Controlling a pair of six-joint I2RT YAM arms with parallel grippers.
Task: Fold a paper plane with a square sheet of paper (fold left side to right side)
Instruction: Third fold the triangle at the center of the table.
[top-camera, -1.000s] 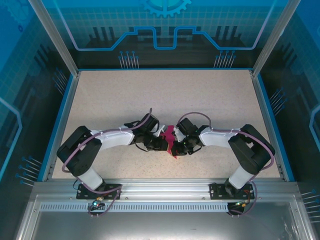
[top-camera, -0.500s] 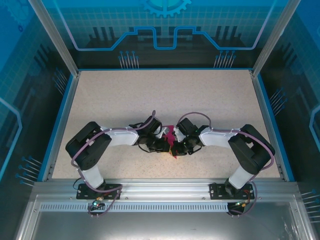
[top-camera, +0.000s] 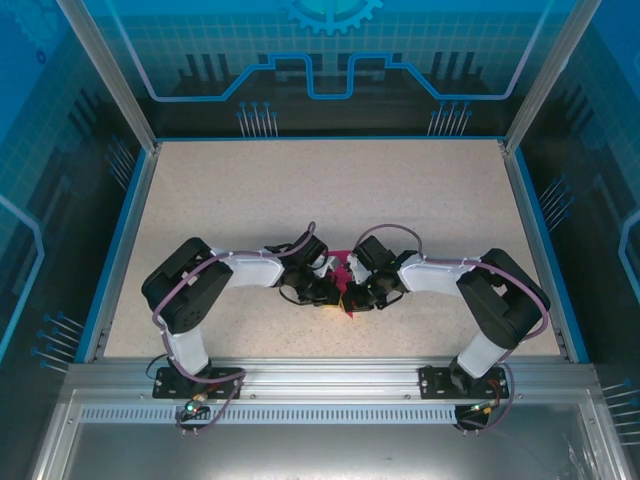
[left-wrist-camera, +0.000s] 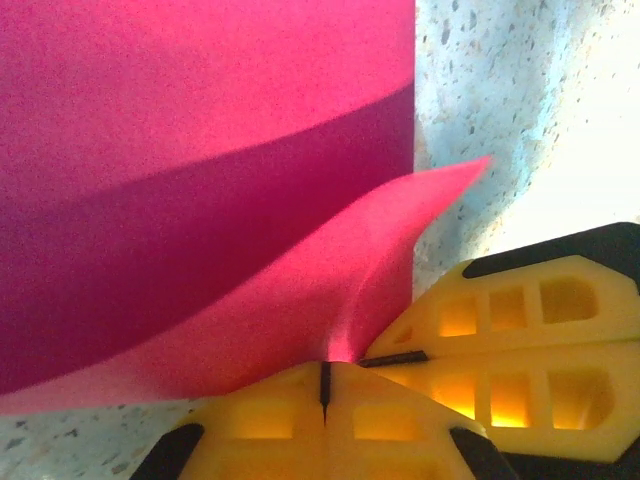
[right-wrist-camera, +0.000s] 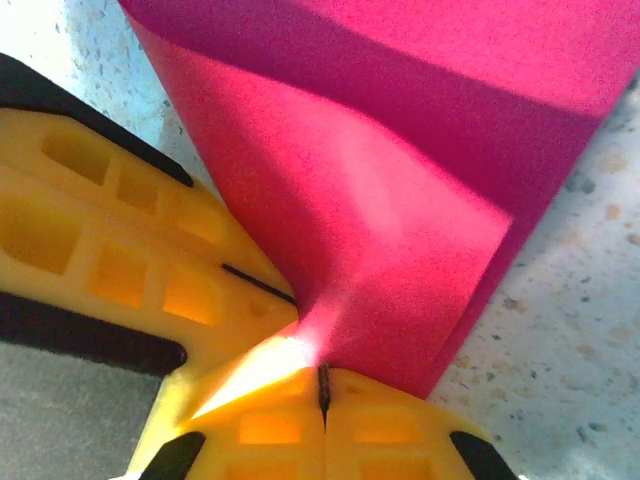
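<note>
- Left gripper (left-wrist-camera: 325, 372) is clenched on the paper (left-wrist-camera: 200, 150), its yellow fingers pressed together on one edge, and a flap curls away from the pinch.
- Right gripper (right-wrist-camera: 323, 378) is likewise clamped on the paper, at the creased end of a folded flap.
- Each wrist view has the other gripper's yellow fingers touching its own at the pinch, plus layered pink folds with a shadowed crease.
- Top view gives the place instead: the paper is a small pink patch between both grippers, on the near half of the speckled tabletop (top-camera: 300, 190), roughly centred. The folds are too small to read there.
</note>
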